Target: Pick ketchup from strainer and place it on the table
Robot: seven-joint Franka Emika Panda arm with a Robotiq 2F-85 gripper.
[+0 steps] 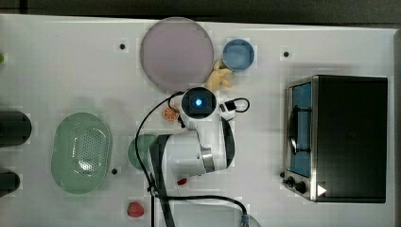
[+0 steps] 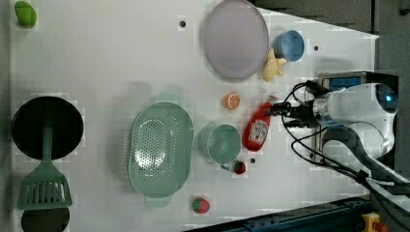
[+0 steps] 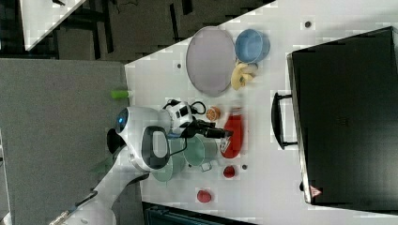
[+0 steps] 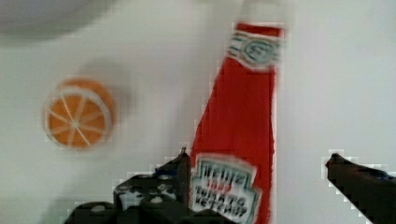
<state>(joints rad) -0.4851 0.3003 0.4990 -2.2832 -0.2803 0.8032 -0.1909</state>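
We note the ketchup [image 2: 257, 129] lying flat on the white desk [image 2: 106, 63], outside the strainer [image 2: 158, 150]. In the left view it lies just to the right of a round green cup [image 2: 224, 143], cap end pointing up toward the top of the left view, with an orange slice [image 2: 232, 101] near its cap end on the left view's left. The strainer sits further to the left view's left, beyond the cup, and holds nothing that we can see.

The gripper [image 4: 257, 161] hangs over the bottle. In the wrist view its jaws are spread: one dark finger stands just at the edge of the bottle's labelled body, the other stands apart from it with bare desk between. We cannot tell whether the near finger touches the bottle. In the right view the gripper [image 3: 220, 133] reaches across the cup's rim to the ketchup [image 3: 233, 133].

Other items on the desk: a large greyish plate [image 2: 235, 38], a blue bowl [image 2: 289, 45] with a yellow object [image 2: 272, 67] beside it, two strawberries [image 2: 200, 205], and a black toaster oven [image 1: 347, 137] at the top view's right.
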